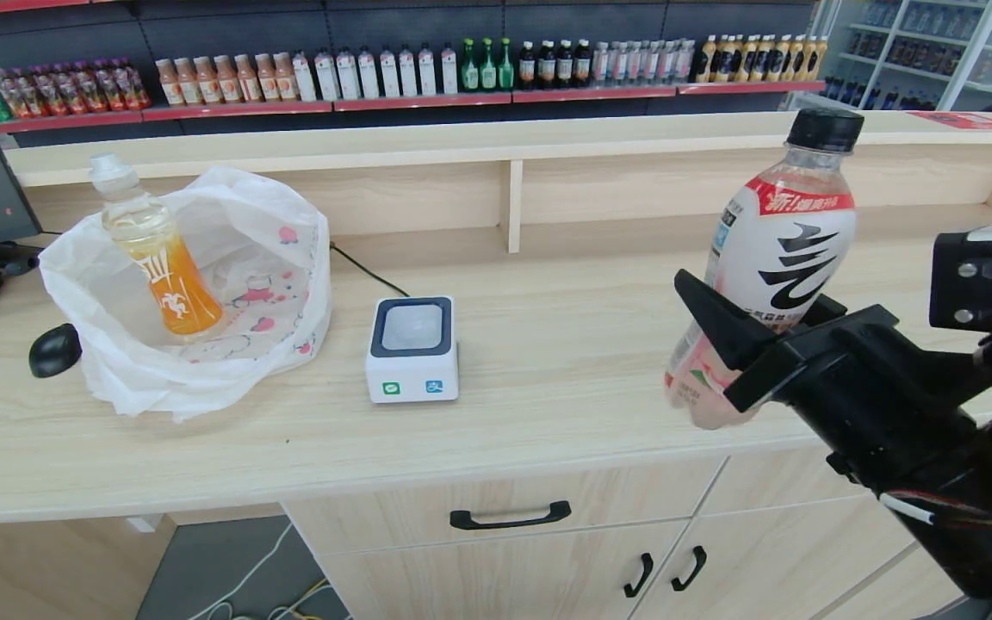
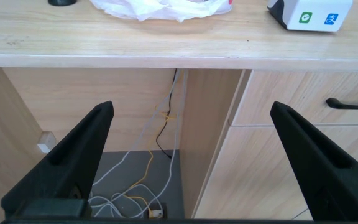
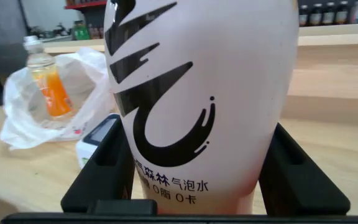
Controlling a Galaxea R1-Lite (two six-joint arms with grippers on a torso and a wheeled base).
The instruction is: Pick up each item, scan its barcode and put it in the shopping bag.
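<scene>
**Caller:** Take us from the big stuff down. What have you got?

**Me:** The long wooden counter (image 1: 565, 370) runs right across in front of me. At its left end sits the white shopping bag (image 1: 272, 258), mouth gaping. My right claw (image 1: 746, 336) is clamped on the white bottle (image 1: 784, 250), pinching it low on the body. The black cap is up, with a slight lean, and it's over the counter's front edge toward the right end.

**Caller:** And the other claw?

**Me:** My left claw (image 2: 191, 109) is spread wide with nothing in it, out in front of the counter's front edge, facing the cupboard.

**Caller:** Anything bagged?

**Me:** Yes, the orange bottle (image 1: 156, 250) stands tilted inside the bag, neck poking out. Just right of the bag, mid-counter, is the scanner (image 1: 412, 349), window facing up. Smallest of all, a black mouse (image 1: 54, 350) is touching the bag's left side.
</scene>
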